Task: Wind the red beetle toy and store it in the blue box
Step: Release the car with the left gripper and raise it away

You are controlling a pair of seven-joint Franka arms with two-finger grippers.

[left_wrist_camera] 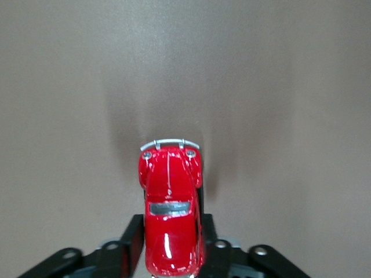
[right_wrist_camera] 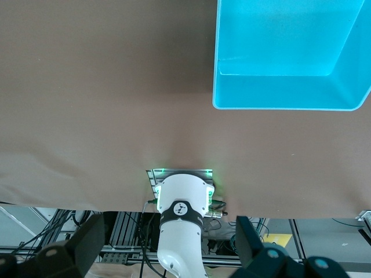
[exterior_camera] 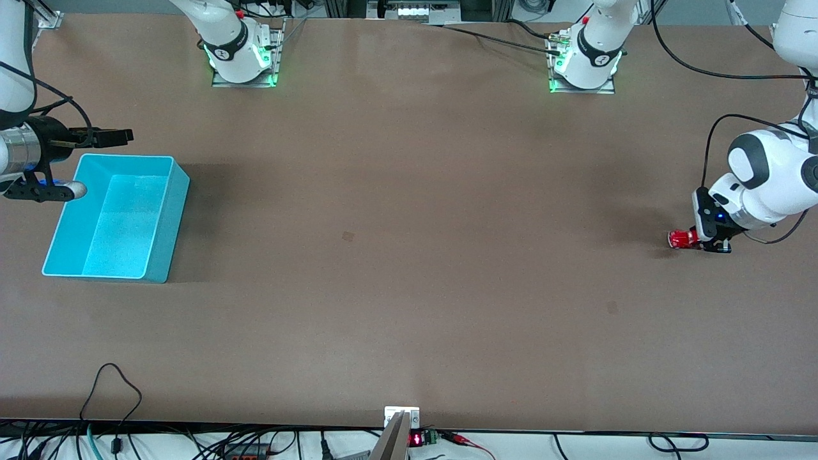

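The red beetle toy (exterior_camera: pixel 682 239) stands on its wheels on the table at the left arm's end. Its nose points toward the right arm's end. My left gripper (exterior_camera: pixel 698 242) is low at the table, its black fingers (left_wrist_camera: pixel 132 243) flanking the toy's (left_wrist_camera: pixel 170 202) rear half. They stand slightly open, with a thin gap on one side. The blue box (exterior_camera: pixel 167 217) sits with nothing in it at the right arm's end. My right gripper (exterior_camera: pixel 89 163) hangs open, holding nothing, over the box's rim. The right wrist view shows the box (right_wrist_camera: pixel 278 92) below that gripper (right_wrist_camera: pixel 168 249).
Both arm bases (exterior_camera: pixel 243 57) (exterior_camera: pixel 585 64) stand along the table edge farthest from the front camera. Bare brown tabletop stretches between the toy and the box. Cables and a small bracket (exterior_camera: pixel 401 416) lie at the table edge nearest the camera.
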